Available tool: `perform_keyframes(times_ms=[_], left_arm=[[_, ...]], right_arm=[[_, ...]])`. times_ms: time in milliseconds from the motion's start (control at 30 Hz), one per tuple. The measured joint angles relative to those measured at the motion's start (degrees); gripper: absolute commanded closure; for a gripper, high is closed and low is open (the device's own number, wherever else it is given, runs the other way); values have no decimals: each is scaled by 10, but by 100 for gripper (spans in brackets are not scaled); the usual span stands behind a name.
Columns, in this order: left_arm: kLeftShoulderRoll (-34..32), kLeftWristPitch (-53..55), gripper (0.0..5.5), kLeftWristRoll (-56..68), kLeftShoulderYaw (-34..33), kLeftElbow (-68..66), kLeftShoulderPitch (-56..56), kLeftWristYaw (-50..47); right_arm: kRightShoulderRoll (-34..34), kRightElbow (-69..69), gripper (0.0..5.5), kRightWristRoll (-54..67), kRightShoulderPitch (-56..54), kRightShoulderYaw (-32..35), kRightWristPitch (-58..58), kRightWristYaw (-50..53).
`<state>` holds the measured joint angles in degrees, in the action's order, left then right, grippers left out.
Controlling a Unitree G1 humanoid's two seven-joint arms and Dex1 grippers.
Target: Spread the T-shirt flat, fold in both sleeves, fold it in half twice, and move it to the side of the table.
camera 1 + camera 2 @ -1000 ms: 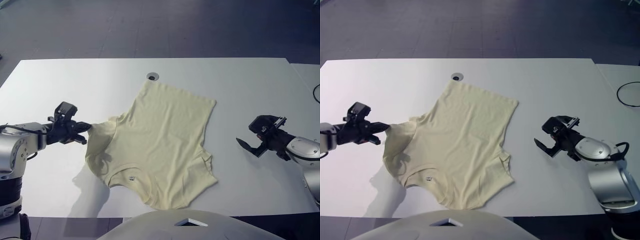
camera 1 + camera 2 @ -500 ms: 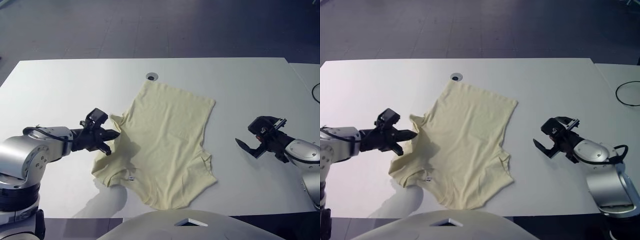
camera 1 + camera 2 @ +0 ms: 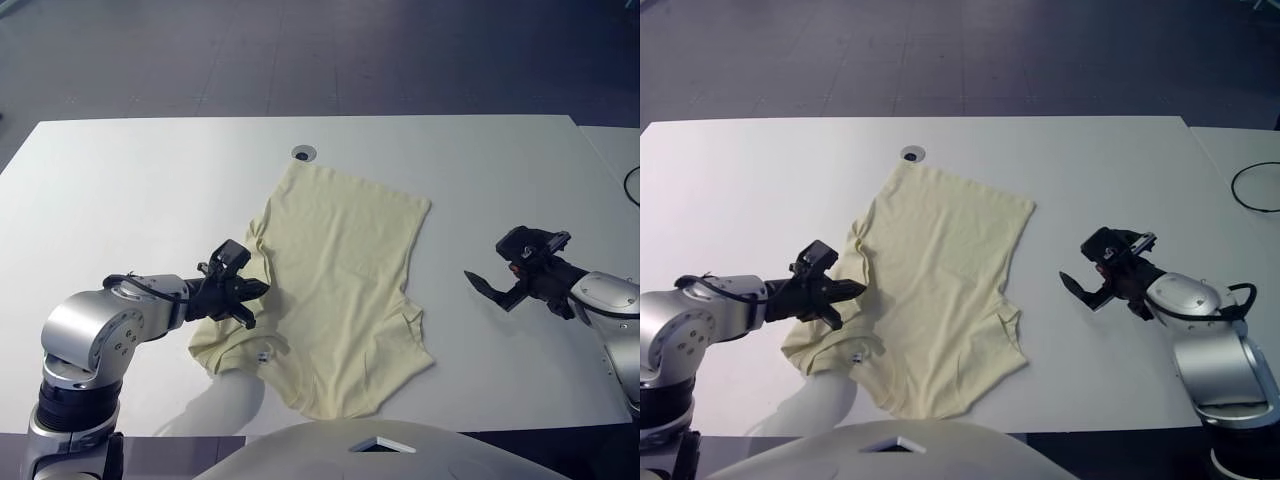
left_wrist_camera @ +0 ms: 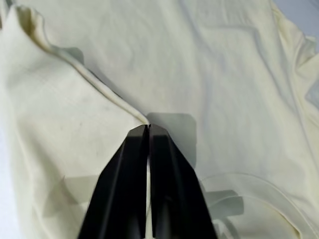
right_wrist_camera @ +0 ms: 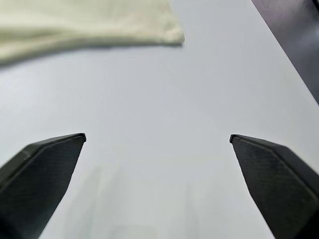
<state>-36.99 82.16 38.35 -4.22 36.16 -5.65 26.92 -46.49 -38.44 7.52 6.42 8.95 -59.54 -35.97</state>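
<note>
Lying mid-table, the pale yellow cotton T-shirt (image 3: pixel 340 280) has its left-side sleeve doubled inward; the left gripper (image 4: pixel 148 128) pinches that sleeve's edge, seemingly to lay the fold; the right gripper (image 5: pixel 157 137) hovers wide open over the white table (image 3: pixel 150 170).

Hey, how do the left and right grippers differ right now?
The left gripper has its jaws shut on a fold of the T-shirt; the right gripper has its jaws wide open, holding nothing. The left is over the shirt; the right is over bare table, apart from it. Both have black jaws.
</note>
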Motion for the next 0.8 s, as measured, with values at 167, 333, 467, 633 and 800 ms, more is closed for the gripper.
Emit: perform_keyframes(times_ms=[167,333,467,633,800], left_arm=[[54,44,407,77,-100,3,-70,19],[104,93,313,153,-238,-39,-204,7],[62,96,243,135,-258,-70,-207,-16],[30,93,159,124,-264,-98,-207,-21],[26,86,81,114,-252,-106,-207,-29]], right_arm=[[86,-55,10,140,-15,97,-210,-48],[137,-91,10,264,26,168,-323,-85],[156,-113,10,344,97,174,-325,-65],[155,-119,10,389,147,161,-324,-14],[158,-111,39,422,153,145,-315,24]])
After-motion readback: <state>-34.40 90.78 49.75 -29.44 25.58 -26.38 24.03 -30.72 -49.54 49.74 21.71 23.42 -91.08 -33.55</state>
